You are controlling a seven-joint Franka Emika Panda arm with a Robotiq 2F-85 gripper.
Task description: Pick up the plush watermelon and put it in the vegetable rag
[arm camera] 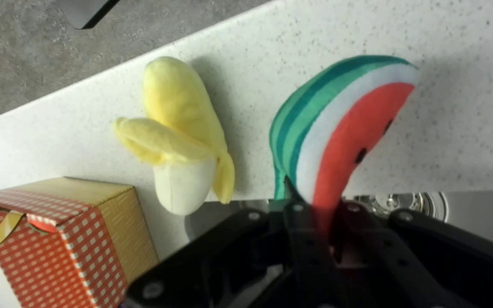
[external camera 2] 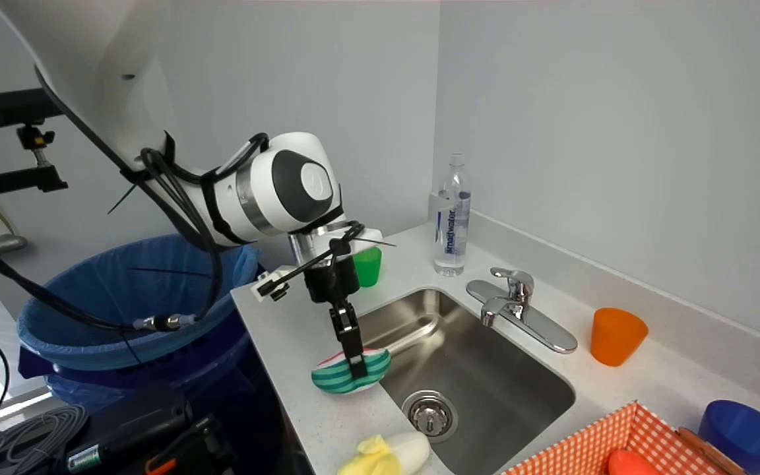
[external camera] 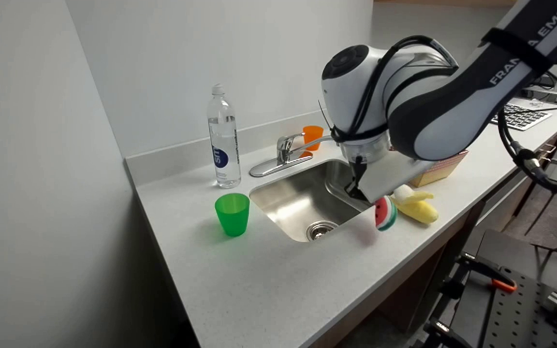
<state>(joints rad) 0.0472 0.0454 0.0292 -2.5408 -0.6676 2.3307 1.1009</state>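
The plush watermelon (external camera 2: 328, 379), a red-faced slice with a striped green rind, hangs in my gripper (external camera 2: 356, 359), a little above the counter by the sink's front edge. In the wrist view the jaws (arm camera: 321, 214) pinch the slice (arm camera: 349, 137) near its middle, and it folds between the fingers. It also shows in an exterior view (external camera: 385, 213), where the arm hides the fingertips. The vegetable rag is a red-and-white checked box-like basket (external camera 2: 581, 448), cut off by the frame, with a red item inside. It shows in the wrist view (arm camera: 94, 252) and partly behind the arm (external camera: 440, 170).
A plush banana (arm camera: 182, 124) lies on the counter between watermelon and basket. The steel sink (external camera 2: 485, 389) with its faucet (external camera 2: 515, 297) is beside them. A green cup (external camera: 233, 215), a water bottle (external camera: 224, 145), an orange cup (external camera 2: 617, 336) and a blue cup (external camera 2: 746, 435) stand around.
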